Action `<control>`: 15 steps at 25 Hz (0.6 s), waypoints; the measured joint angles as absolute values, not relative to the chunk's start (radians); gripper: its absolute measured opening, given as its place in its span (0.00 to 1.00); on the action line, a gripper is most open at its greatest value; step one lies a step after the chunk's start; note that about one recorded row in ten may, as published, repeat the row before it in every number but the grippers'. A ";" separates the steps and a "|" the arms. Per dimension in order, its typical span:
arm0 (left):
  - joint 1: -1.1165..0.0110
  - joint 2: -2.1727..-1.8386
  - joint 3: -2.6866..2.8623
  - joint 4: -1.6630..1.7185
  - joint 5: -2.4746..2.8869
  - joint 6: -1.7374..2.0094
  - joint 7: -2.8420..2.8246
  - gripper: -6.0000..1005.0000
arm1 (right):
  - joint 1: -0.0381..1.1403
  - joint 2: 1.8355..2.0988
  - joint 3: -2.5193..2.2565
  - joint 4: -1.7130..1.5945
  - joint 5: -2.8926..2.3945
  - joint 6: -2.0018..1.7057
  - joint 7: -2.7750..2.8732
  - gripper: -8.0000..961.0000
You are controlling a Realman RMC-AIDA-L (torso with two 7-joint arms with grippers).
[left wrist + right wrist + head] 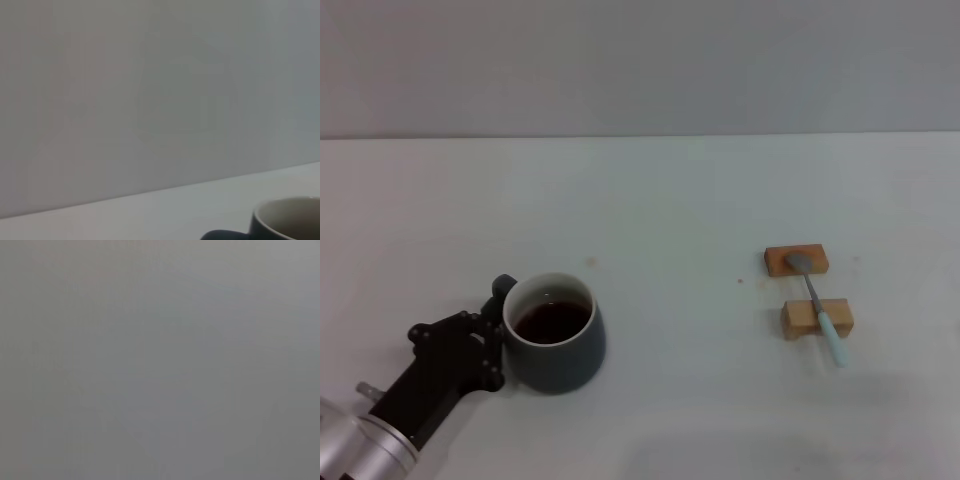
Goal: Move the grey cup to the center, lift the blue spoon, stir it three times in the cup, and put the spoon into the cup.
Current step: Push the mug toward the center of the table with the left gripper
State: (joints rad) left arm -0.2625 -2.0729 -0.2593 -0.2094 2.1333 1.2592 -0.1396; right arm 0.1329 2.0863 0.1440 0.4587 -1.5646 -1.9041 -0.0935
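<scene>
The grey cup (558, 345) stands at the front left of the table with dark brown liquid inside; its rim also shows in the left wrist view (290, 220). My left gripper (498, 335) is pressed against the cup's left side, where the handle is hidden. The blue spoon (820, 305) lies at the right across two wooden blocks, its metal bowl on the far block and its pale blue handle end pointing toward the front. My right gripper is out of view, and its wrist view shows only a plain grey surface.
Two small wooden blocks (796, 261) (816, 317) carry the spoon at the right. The white table (670, 220) stretches between the cup and the blocks, with a grey wall behind its far edge.
</scene>
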 joint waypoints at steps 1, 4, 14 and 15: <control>-0.265 -2.074 -0.245 -0.223 2.133 1.254 -0.140 0.02 | 0.133 2.086 0.144 0.459 -1.565 -1.904 -0.093 0.80; -0.268 -2.075 -0.234 -0.230 2.134 1.251 -0.140 0.02 | 0.134 2.086 0.144 0.459 -1.565 -1.905 -0.093 0.80; -0.259 -2.073 -0.219 -0.246 2.126 1.249 -0.093 0.02 | 0.137 2.086 0.143 0.459 -1.565 -1.905 -0.094 0.80; -0.259 -2.073 -0.219 -0.246 2.126 1.249 -0.093 0.02 | 0.137 2.086 0.143 0.459 -1.565 -1.905 -0.094 0.80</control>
State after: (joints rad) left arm -0.2591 -2.0731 -0.2191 -0.2464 2.1263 1.2485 -0.0925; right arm 0.1366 2.0863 0.1426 0.4586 -1.5646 -1.9053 -0.0936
